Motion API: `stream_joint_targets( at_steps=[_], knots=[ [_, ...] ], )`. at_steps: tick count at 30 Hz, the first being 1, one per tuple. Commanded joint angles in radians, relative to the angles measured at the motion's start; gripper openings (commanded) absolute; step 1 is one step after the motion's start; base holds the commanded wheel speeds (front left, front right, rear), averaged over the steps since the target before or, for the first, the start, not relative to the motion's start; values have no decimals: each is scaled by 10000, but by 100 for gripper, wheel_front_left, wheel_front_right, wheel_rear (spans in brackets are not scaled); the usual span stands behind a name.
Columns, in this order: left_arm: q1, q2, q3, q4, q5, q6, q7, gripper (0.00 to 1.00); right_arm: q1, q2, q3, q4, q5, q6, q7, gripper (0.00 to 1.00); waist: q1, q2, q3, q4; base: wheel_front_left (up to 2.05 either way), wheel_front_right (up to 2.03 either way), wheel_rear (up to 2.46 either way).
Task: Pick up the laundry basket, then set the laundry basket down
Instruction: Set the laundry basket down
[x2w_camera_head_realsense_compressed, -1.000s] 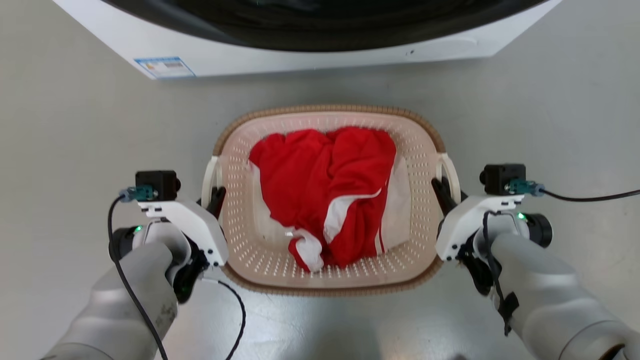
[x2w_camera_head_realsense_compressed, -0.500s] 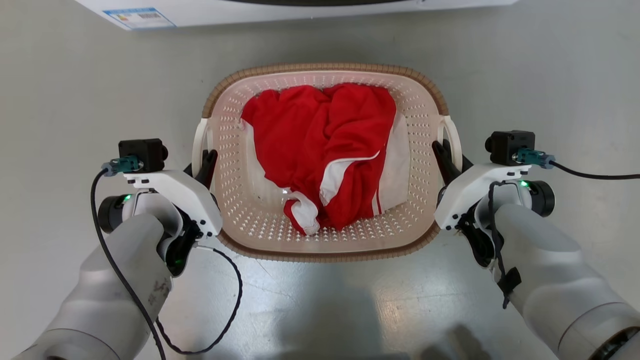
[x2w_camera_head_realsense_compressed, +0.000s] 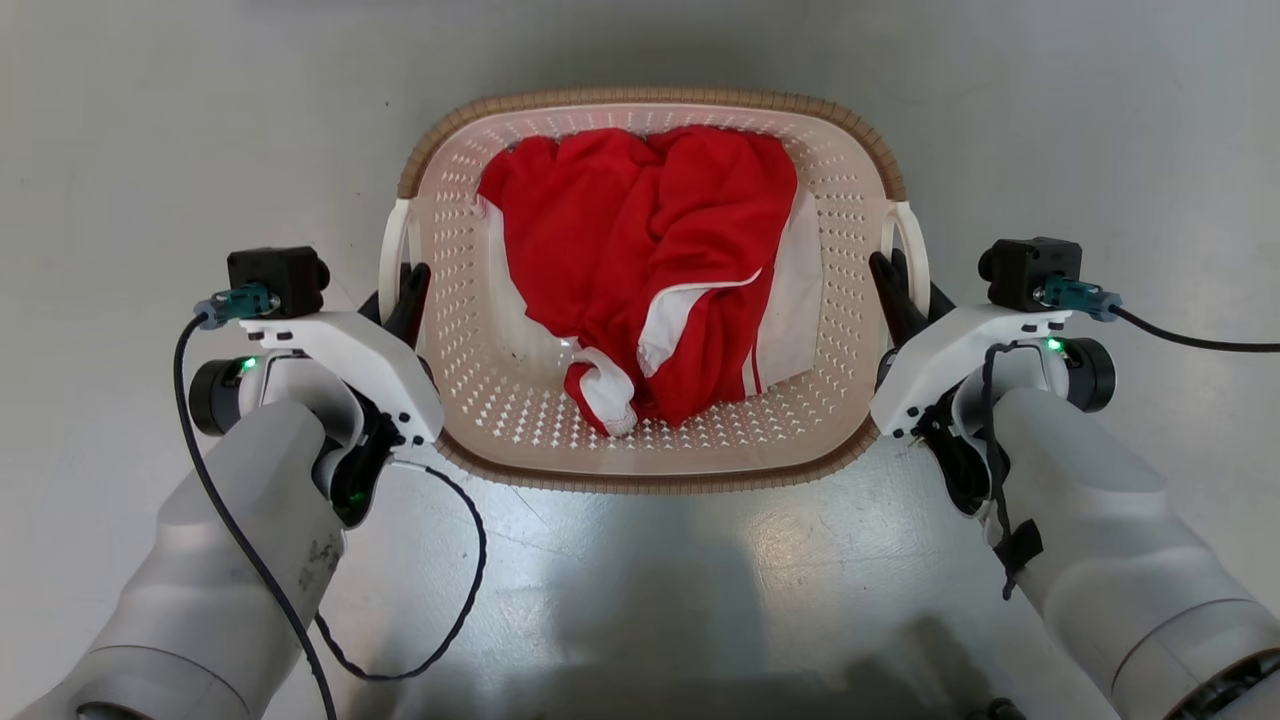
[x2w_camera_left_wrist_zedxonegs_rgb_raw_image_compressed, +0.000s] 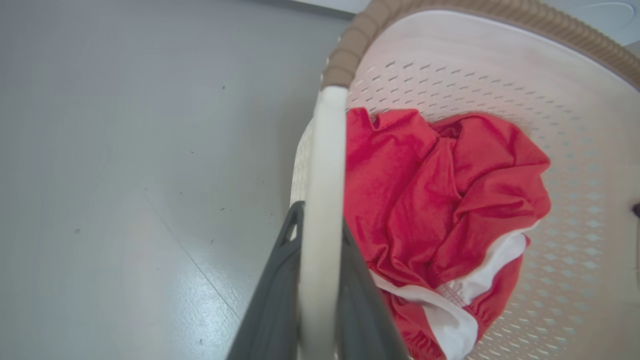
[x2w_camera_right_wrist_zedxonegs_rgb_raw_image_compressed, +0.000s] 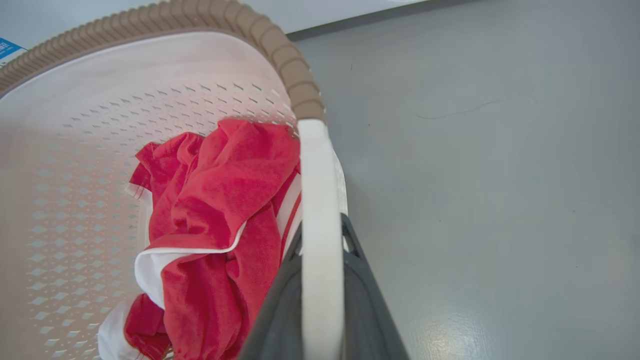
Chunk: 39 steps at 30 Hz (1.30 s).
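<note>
The laundry basket (x2w_camera_head_realsense_compressed: 462, 260) is cream perforated plastic with a brown woven-look rim, and a red and white garment (x2w_camera_head_realsense_compressed: 650, 260) is crumpled inside it. My left gripper (x2w_camera_head_realsense_compressed: 405, 290) is shut on the basket's white left handle (x2w_camera_head_realsense_compressed: 390, 250). My right gripper (x2w_camera_head_realsense_compressed: 892, 282) is shut on the white right handle (x2w_camera_head_realsense_compressed: 915, 255). In the left wrist view the dark fingers (x2w_camera_left_wrist_zedxonegs_rgb_raw_image_compressed: 280, 280) clamp the handle bar (x2w_camera_left_wrist_zedxonegs_rgb_raw_image_compressed: 322, 165) from both sides. The right wrist view shows the same hold, fingers (x2w_camera_right_wrist_zedxonegs_rgb_raw_image_compressed: 370, 300) on either side of the handle (x2w_camera_right_wrist_zedxonegs_rgb_raw_image_compressed: 317, 200).
Glossy grey floor (x2w_camera_head_realsense_compressed: 150, 130) lies all around the basket. A black cable (x2w_camera_head_realsense_compressed: 450, 610) loops down from my left wrist. A white appliance base with a blue label (x2w_camera_right_wrist_zedxonegs_rgb_raw_image_compressed: 7, 47) runs along the top of the right wrist view.
The head view has shifted: the washing machine has slid out past its top edge. Basket and both grippers have moved up the picture together, grips unchanged.
</note>
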<state>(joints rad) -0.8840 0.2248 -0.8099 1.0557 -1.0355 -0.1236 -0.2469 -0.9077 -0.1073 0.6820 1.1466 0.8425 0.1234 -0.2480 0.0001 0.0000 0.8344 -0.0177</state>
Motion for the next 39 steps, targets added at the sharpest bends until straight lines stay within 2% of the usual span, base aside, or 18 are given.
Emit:
stream_joint_targets(
  at_steps=[1,12,13,14,15,16,28,39],
  knots=[
    [-157,345,360,-123,156,-71,-148,0,339,116,-28,-97,-166,73,-137,0,-1,0,75,20,0,0,0],
    [-137,119,862,-82,683,-71,-148,0,371,251,-872,-118,-934,73,-137,0,-1,0,305,63,0,0,0],
    [-134,104,886,-74,706,-71,-148,20,373,262,-923,-104,-986,73,-137,8,-1,0,313,65,0,0,0],
    [-133,92,907,-62,728,-71,-149,54,373,274,-974,-85,-1035,73,-137,37,-1,0,320,66,0,0,0],
    [-126,76,912,-47,749,-71,-149,100,374,286,-1024,-67,-1082,73,-137,90,-1,0,321,65,0,0,0],
    [-121,63,911,-36,768,-71,-149,100,377,297,-1074,-49,-1128,73,-137,100,-1,0,318,65,0,0,0],
    [-31,35,836,89,713,-71,-149,100,550,440,-1607,27,-1544,73,-137,100,-1,0,85,-24,0,0,0],
    [583,256,965,-53,925,-71,-149,100,1252,519,-1920,-155,-1472,73,-137,100,-1,0,-1365,-198,0,0,0]
  ],
)
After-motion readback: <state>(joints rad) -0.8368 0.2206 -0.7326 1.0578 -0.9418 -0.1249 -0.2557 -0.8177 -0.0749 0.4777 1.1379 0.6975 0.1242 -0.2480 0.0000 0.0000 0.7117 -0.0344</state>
